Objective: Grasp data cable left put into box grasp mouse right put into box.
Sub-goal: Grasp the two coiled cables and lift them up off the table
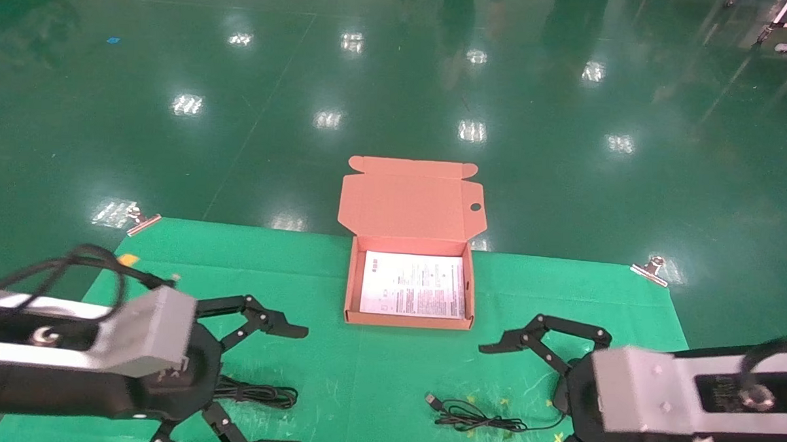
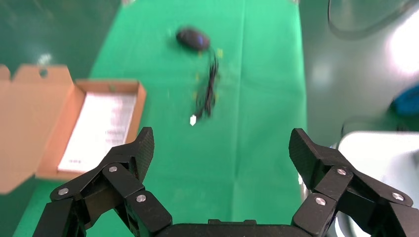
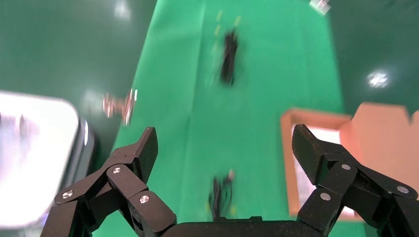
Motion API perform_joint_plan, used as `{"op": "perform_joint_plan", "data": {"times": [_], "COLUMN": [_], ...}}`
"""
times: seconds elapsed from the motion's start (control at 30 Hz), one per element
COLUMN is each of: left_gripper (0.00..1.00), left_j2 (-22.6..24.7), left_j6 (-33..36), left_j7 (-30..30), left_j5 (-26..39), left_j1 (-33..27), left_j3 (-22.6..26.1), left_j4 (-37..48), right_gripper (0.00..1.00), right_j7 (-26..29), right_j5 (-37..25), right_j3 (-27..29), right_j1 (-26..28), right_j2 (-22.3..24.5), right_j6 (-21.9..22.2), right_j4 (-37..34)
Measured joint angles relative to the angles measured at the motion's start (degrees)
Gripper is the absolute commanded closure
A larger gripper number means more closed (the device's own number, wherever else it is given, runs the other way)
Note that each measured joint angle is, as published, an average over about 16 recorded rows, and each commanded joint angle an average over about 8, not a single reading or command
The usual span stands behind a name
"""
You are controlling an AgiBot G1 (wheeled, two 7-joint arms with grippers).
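Now, box (image 1: pixel 409 284): lid open, folded back away from the robot, at the far middle of the green mat (image 1: pixel 362 377); white printed sheet (image 1: pixel 414 285) lies flat as its floor; nothing else shows inside.
Data cable (image 1: pixel 256 393): a slim black bundle lying on the mat on the robot's left, near the front edge, partly hidden under the left arm's wrist.
Left gripper (image 1: pixel 289 387): high over the mat, fingers spread wide and holding nothing; the data cable lies just beside the gap between the two fingers, towards the wrist, touching neither tip.
Mouse (image 2: pixel 192 38): black oval on the mat on the robot's right; hidden by the right arm in the head view, clear only in the left wrist view.
Mouse cord (image 1: pixel 475 419): loose black coil with a silver USB plug (image 1: pixel 432 399), lying on the mat in front of the box.
Right gripper (image 1: pixel 518 402): high over the mat, fingers spread wide and empty; the cord's coil lies between the two fingertips' lines, touching neither.
Clips (image 1: pixel 650 268): metal clamps at the mat's far corners.
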Motion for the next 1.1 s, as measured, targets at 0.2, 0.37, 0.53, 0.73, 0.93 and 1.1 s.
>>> {"op": "perform_joint_plan", "data": {"times": [0.2,0.37,0.53,0.73,0.93,1.1], "left_gripper": [0.0,0.0,0.0,0.0,0.0,0.0], "left_j2": [2.5,4.4,6.2,8.4,10.3,11.7], "left_j6": [-0.1,-1.1,-3.0,-6.5,-10.2,-12.7], "left_j7": [0.1,0.6,1.1,1.1,0.0,-1.0], "left_j5": [10.6,19.1,26.8,34.6,39.9,42.7], "left_j1": [-3.8,-5.6,-6.0,-5.1,-3.7,-2.7], "left_j3": [4.5,7.8,10.7,13.3,14.7,15.4], "left_j4": [-0.3,-0.4,-0.4,0.4,3.0,6.2], "right_gripper": [0.0,0.0,0.0,0.0,0.0,0.0], "right_j7": [-2.8,-4.5,-5.2,-5.0,-4.5,-4.4], "right_j5": [-10.2,-18.0,-25.0,-31.6,-35.5,-36.8], "right_j3": [-6.5,-11.5,-15.2,-17.9,-19.2,-19.5], "right_j1": [4.9,7.2,7.5,6.3,4.0,2.0], "right_j2": [-2.5,-4.9,-7.2,-9.7,-11.6,-12.8], "right_j6": [-0.1,1.0,3.0,6.3,10.2,13.4], "right_j4": [0.2,0.1,-0.2,-1.2,-3.4,-6.0]}}
